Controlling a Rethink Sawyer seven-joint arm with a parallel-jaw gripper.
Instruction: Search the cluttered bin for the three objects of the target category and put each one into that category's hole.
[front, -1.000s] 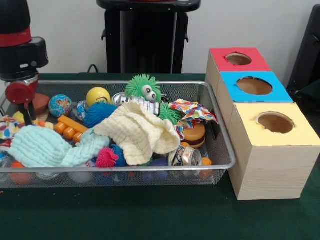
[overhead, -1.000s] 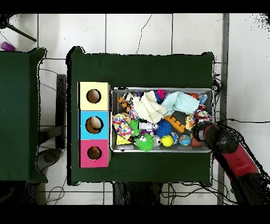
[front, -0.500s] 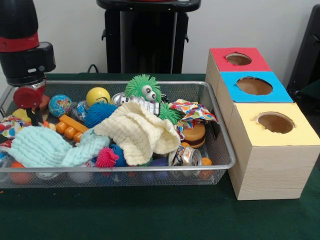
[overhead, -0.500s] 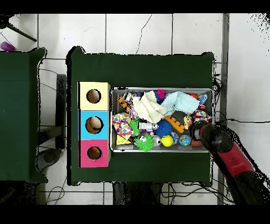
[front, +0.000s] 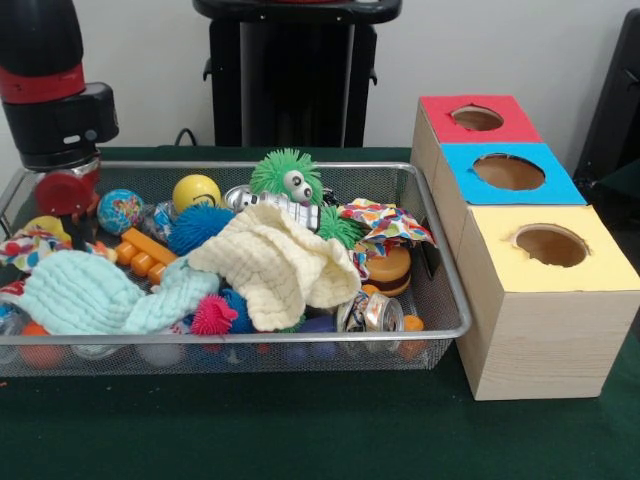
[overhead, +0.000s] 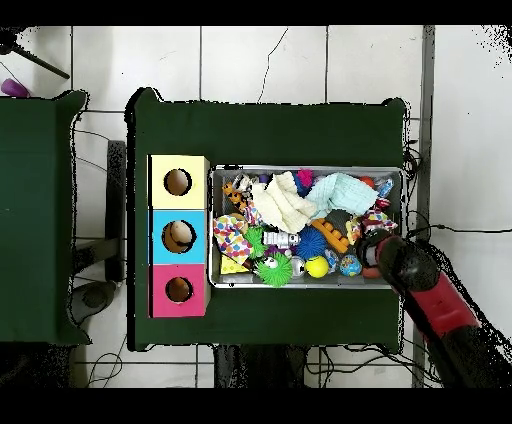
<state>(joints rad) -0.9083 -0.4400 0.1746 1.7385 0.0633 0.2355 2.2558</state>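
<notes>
The cluttered bin (front: 250, 335) is a silver wire-mesh basket full of toys and cloths; it also shows in the overhead view (overhead: 305, 170). My gripper (front: 78, 228) hangs low over the bin's left end in the front view, beside a globe-patterned ball (front: 119, 210) and above a patterned cloth (front: 30, 245). In the overhead view the gripper (overhead: 372, 245) is at the bin's right end. Its tips are hidden among the clutter. Three boxes stand beside the bin, each with a round hole: red (front: 478, 118), blue (front: 508, 171), yellow (front: 551, 245).
In the bin lie a cream cloth (front: 275, 262), a mint cloth (front: 85, 295), a green fuzzy ball with eyes (front: 285, 177), a yellow ball (front: 196, 190), a blue spiky ball (front: 198, 226), an orange brick (front: 140, 258) and a crushed can (front: 375, 312). The pedestal (front: 295, 75) stands behind.
My arm has moved a little to the right in the front view, further over the bin's left end. The patterned cloth under it has shifted slightly.
</notes>
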